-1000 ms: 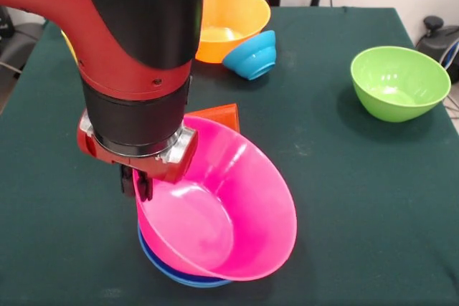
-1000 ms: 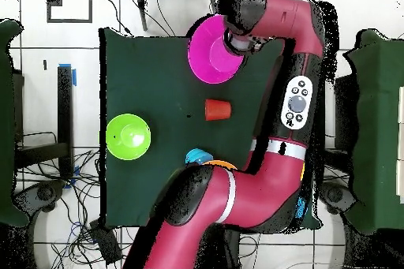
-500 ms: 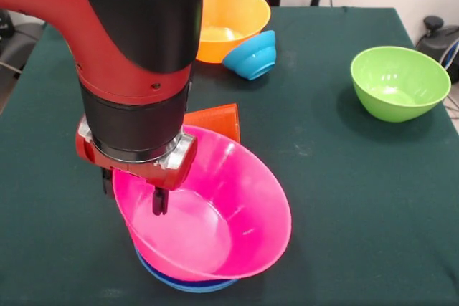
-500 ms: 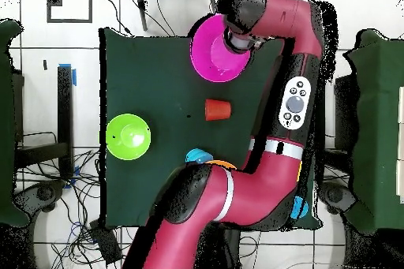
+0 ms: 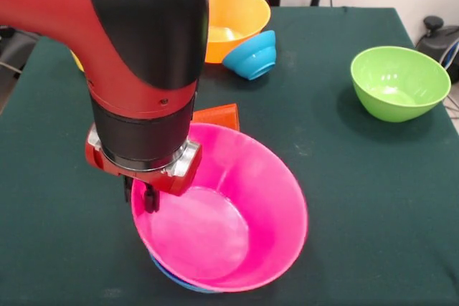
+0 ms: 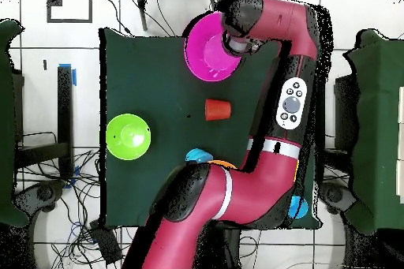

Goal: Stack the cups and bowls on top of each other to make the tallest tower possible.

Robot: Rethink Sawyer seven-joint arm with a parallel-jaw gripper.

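While the gripper [image 5: 148, 197] hangs at the pink bowl's [image 5: 237, 227] rim on the picture's left in the front view, its tips seem to straddle that rim, one outside and one just inside; whether they pinch it I cannot tell. The bowl sits tilted on the blue bowls [image 5: 172, 277], whose edge peeks out beneath its near side. So the tower lies to the right of the gripper. An orange-red cup [image 5: 216, 115] lies on its side just behind the pink bowl, the nearest loose piece. The yellow-orange bowl [image 5: 233, 16] and small blue bowl [image 5: 252, 55] stand together, the green bowl [image 5: 398, 80] well apart, off to the right.
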